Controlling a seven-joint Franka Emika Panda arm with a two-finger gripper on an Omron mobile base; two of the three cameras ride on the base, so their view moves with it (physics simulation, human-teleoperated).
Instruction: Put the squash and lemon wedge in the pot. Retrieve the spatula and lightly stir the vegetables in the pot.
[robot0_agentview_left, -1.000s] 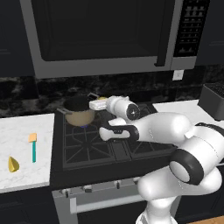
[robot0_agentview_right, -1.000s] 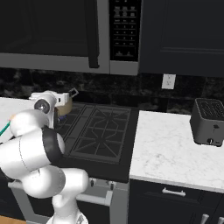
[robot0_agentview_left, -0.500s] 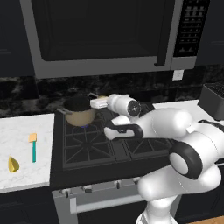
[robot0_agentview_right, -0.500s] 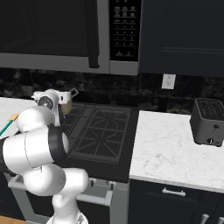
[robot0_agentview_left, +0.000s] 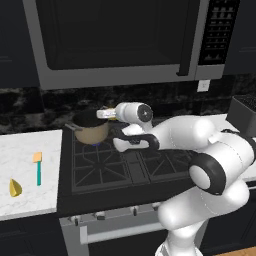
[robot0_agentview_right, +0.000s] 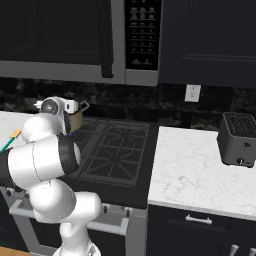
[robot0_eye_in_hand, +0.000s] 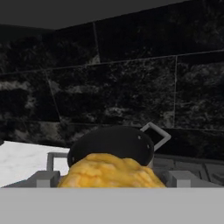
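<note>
The claw (robot0_agentview_left: 103, 114) is positioned just above the rim of the pot (robot0_agentview_left: 91, 132), which stands on the rear left burner of the stove (robot0_agentview_left: 125, 165). In the hand view, the squash (robot0_eye_in_hand: 111, 173) is seen lying between the two fingers (robot0_eye_in_hand: 43, 178), directly in front of the dark mouth of the pot (robot0_eye_in_hand: 111, 144). The fingers are set wide apart on either side of the squash; whether they press on it cannot be told. One grey loop handle (robot0_eye_in_hand: 154, 134) of the pot is visible at its far right rim. On the white desk (robot0_agentview_left: 25, 150) to the left of the stove, the spatula (robot0_agentview_left: 38, 167) lies flat with its orange blade pointing toward the wall. The lemon wedge (robot0_agentview_left: 15, 187) rests near it, closer to the front edge of the desk, apart from the spatula.
</note>
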